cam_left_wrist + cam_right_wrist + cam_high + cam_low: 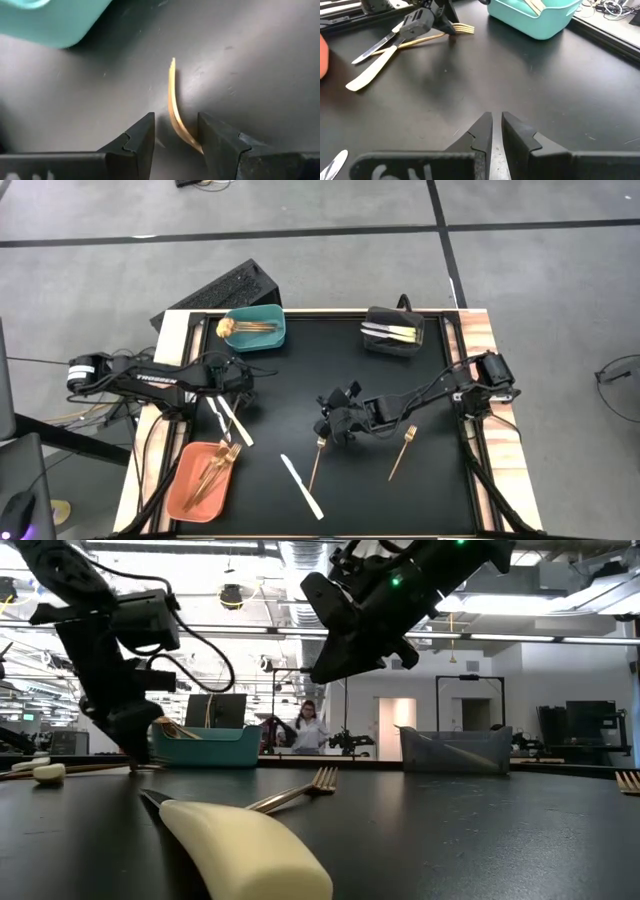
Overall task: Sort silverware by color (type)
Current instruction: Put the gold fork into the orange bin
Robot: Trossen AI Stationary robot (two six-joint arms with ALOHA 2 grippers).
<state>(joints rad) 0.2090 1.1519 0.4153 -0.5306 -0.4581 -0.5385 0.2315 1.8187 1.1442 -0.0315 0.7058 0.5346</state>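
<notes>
Gold fork (175,107) | handle hidden between spread left end effector (176,137) fingers | right end effector (496,131) nearly pressed together, empty

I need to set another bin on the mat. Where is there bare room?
Free: the black mat between the teal plastic bin and the black bin, and its corner below the right arm. Crowded: beside the orange tray, where the left gripper works over white-handled knives.

Gold fork (176,107) handle hidden behind left fingers (220,145); teal bin (47,20) cut off by frame edge.
</notes>
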